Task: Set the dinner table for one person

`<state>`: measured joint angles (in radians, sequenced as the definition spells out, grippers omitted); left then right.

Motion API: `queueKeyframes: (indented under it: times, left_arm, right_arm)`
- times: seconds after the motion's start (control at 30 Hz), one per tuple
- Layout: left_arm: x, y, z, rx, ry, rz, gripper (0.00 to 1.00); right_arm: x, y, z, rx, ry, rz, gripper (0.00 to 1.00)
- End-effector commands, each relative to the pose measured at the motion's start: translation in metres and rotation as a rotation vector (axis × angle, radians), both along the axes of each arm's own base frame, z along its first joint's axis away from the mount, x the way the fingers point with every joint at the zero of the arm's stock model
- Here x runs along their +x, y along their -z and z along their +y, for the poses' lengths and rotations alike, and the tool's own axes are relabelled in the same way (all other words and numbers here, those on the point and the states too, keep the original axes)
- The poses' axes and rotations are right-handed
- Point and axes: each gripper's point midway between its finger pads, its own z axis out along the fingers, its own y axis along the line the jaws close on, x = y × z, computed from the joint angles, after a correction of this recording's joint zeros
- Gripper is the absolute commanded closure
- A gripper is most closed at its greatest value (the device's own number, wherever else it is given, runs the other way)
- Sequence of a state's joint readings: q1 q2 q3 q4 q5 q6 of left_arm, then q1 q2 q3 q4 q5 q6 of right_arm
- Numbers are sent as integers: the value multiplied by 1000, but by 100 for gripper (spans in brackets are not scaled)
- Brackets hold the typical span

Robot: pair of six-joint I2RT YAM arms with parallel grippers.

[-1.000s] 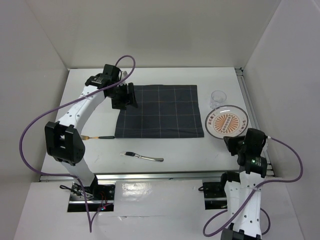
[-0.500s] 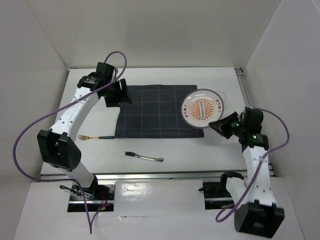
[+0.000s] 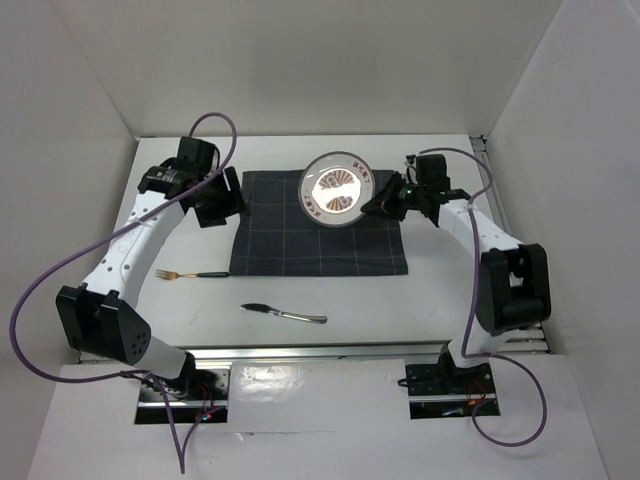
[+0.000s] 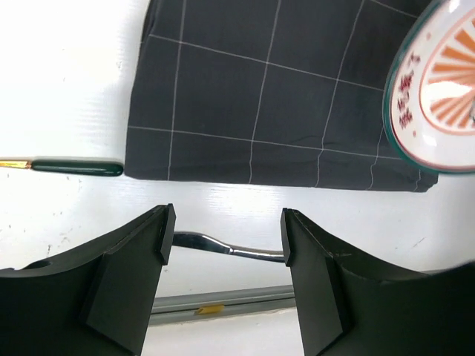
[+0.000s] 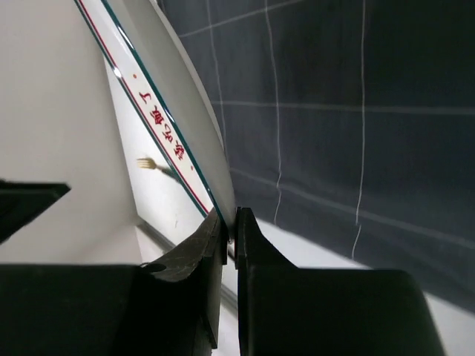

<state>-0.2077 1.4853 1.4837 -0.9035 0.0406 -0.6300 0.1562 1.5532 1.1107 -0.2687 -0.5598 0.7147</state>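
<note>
Item: plate, rim pinched in my right gripper, held tilted above the dark grid cloth, presumably for centring. Left gripper: wide, empty, standing clear.

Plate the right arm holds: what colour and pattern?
The plate: white, teal rim, orange rays, red lettering; best in the left wrist view.

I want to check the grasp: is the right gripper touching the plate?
Touching. The right wrist view shows the right gripper closed on the rim of the plate, one finger on each face, with no gap visible.
</note>
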Motion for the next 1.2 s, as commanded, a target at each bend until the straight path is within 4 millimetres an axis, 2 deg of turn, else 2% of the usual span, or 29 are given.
queueKeyframes:
  times: [0.0, 0.1, 0.13, 0.2, 0.23, 0.4, 0.43, 0.63, 0.7, 0.87, 0.9, 0.93, 1.0, 1.03, 1.07, 1.17]
  left_arm:
    - [-7, -11, 12, 3, -62, -28, 24]
    - [-8, -11, 17, 10, -76, -30, 24]
    - [-8, -11, 17, 5, -84, -29, 24]
    - [-10, -10, 17, 7, -84, -20, 24]
    - [-10, -10, 17, 2, -91, -18, 24]
    - [-13, -10, 15, -5, -86, -16, 24]
    - [-13, -10, 15, -10, -93, -15, 24]
    - [-14, -7, 15, -8, -93, -6, 24]
    - [-14, -7, 15, -8, -93, -6, 24]
    - [-18, -2, 16, -4, -93, 12, 24]
    - [-18, -2, 16, -4, -93, 12, 24]
    - [-18, -2, 16, -4, -93, 12, 24]
    - [-18, -3, 14, -12, -88, 14, 24]
    - [-18, -3, 14, -12, -88, 14, 24]
    - [-18, -3, 14, -12, -88, 14, 24]
    - [-18, -3, 14, -12, -88, 14, 24]
  right_arm:
    - [36, -19, 20, 40, -66, -143, 100]
    - [45, -9, 28, 55, -82, -141, 100]
    - [47, 3, 30, 66, -85, -108, 100]
    - [49, 12, 33, 84, -96, -92, 100]
    - [47, 23, 38, 87, -113, -63, 100]
    - [45, 44, 48, 125, -141, -4, 100]
    - [42, 55, 49, 127, -148, 35, 100]
    - [41, 67, 55, 134, -157, 73, 100]
    - [39, 80, 54, 129, -155, 105, 100]
    - [38, 93, 51, 111, -137, 142, 100]
    - [38, 89, 57, 112, -149, 130, 97]
    - [37, 98, 55, 99, -137, 157, 87]
    - [40, 97, 55, 69, -126, 158, 71]
    - [44, 98, 55, 56, -124, 154, 62]
    - [44, 100, 56, 28, -120, 149, 41]
    - [45, 96, 58, -11, -110, 141, 20]
